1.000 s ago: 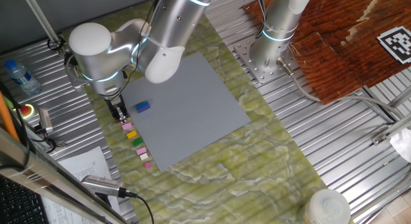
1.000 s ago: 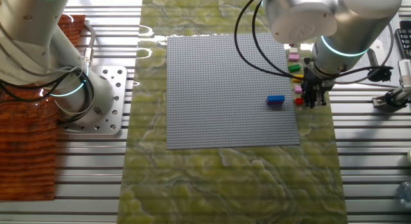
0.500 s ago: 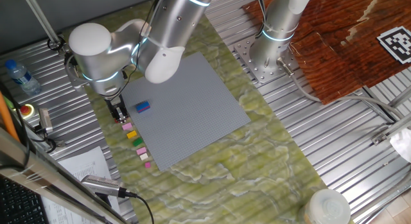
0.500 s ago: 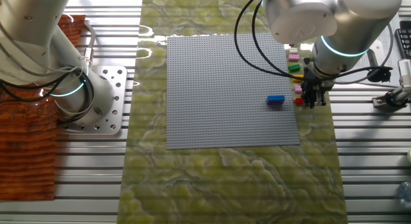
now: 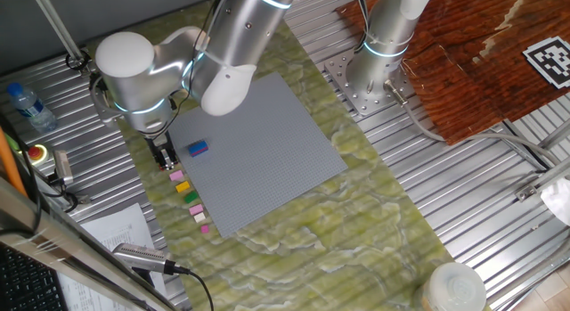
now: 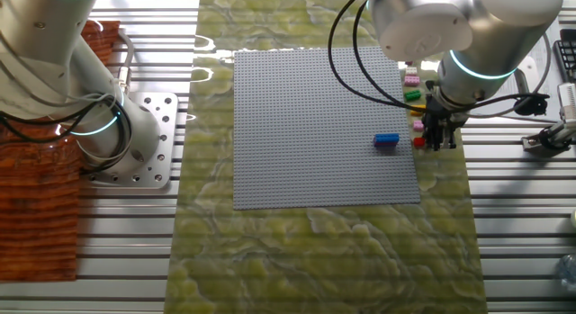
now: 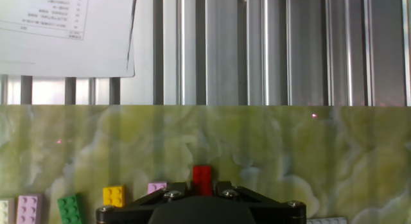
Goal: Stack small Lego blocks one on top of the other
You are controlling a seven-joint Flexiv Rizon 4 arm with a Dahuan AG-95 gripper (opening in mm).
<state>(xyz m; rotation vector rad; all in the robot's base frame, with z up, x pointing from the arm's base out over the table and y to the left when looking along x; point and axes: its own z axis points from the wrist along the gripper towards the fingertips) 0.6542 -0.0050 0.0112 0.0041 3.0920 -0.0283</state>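
Observation:
My gripper point(image 7: 202, 185) is down at the table, at the left edge of the grey baseplate point(image 5: 258, 151), its jaws close on either side of the small red block point(image 7: 202, 174). The same red block shows beside the fingers in the other fixed view point(image 6: 418, 142). A blue block point(image 5: 198, 148) sits on the baseplate just beside the gripper point(image 5: 166, 159); it also shows in the other fixed view point(image 6: 386, 140). A row of small blocks lies along the plate's edge: pink point(image 7: 157, 187), yellow point(image 7: 114, 195), green point(image 7: 70, 206) and pink point(image 7: 29, 206).
A second arm's base point(image 5: 374, 70) stands at the far side of the marbled mat. A sheet of paper point(image 7: 64, 31) lies on the ribbed metal table beyond the mat. A water bottle point(image 5: 25, 104) lies at the left.

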